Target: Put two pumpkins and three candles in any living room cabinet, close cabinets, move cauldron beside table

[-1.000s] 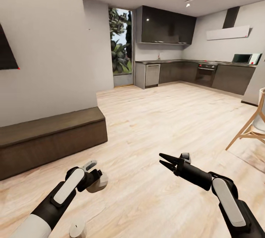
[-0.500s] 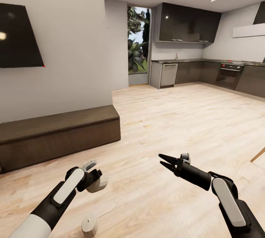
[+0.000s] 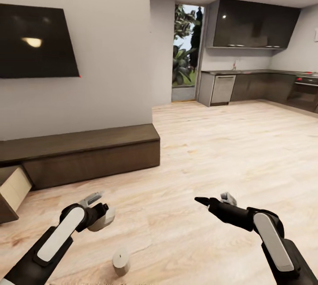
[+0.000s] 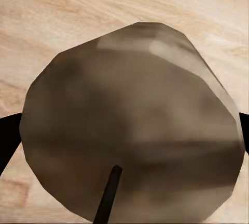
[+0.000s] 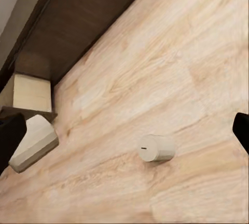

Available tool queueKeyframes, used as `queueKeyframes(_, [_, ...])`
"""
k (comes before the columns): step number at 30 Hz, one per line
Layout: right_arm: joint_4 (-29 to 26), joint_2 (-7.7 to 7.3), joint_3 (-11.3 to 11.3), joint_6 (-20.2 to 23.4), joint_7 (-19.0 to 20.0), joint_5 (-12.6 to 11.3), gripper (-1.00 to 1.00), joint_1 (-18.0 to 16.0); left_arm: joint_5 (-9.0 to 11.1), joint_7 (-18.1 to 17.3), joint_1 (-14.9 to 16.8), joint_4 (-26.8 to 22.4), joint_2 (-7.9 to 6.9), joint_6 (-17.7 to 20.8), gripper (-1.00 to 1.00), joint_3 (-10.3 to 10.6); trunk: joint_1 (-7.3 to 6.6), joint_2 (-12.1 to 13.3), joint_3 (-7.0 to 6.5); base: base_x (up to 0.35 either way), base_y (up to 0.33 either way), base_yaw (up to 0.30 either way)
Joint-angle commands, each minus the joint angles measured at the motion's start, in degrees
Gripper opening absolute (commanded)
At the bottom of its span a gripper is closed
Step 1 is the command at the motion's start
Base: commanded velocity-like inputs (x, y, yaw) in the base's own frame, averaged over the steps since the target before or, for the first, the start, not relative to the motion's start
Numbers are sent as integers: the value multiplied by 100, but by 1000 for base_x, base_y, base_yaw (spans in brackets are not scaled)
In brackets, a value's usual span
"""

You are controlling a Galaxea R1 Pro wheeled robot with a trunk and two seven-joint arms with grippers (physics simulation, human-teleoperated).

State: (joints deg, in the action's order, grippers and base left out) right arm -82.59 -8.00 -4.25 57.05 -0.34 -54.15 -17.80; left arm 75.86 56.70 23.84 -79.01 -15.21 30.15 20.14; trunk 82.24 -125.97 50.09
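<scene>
Wood floor (image 3: 212, 152): candle (image 3: 120, 262) near open-drawered cabinet (image 3: 88, 152).

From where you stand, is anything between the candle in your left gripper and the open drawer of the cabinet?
Nothing visible. The left gripper holds a candle, and only bare wood floor lies between it and the open drawer at the cabinet. A second candle stands on the floor nearer me, off that path.

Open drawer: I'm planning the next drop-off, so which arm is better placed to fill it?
Left. The left tool is shut on a candle, and the open drawer of the cabinet lies on that side. The right tool carries nothing.
</scene>
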Motion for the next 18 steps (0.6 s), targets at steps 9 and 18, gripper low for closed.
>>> queueKeyframes(9, [-69,7,599,-60,-1849,104,100,4,236,1082,-137,-405,-75,18,-100,-58,-1,-3,50,0,0,247])
queueKeyframes(18, [1072,22,1596,-1721,-1947,1697,100,4,233,898,-878,-461,-207,-11,-100,-85,-1,-3,107,0,0,212])
